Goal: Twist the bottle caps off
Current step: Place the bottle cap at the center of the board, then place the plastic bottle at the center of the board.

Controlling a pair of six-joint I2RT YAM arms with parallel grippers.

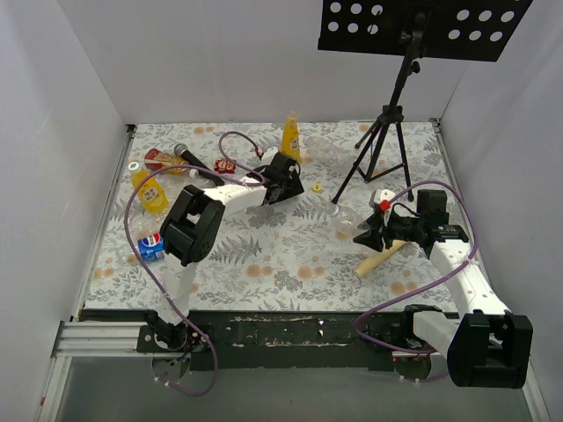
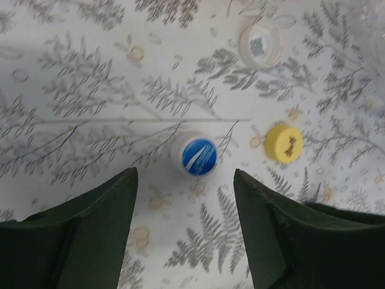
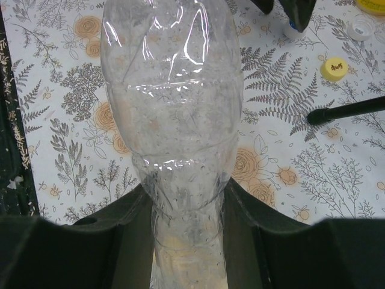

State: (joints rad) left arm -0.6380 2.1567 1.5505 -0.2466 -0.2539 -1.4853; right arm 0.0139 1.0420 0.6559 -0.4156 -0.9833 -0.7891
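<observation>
blue cap between spread fingers

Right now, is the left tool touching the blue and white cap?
Apart. The left wrist view shows the blue and white cap lying on the tablecloth between the left tool's spread fingers, with cloth visible on both sides.

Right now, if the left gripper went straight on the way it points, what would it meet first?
Probably the blue-and-white cap, lying on the tablecloth between the open fingers of the left gripper. The yellow cap sits off to the side, outside that line.
</observation>
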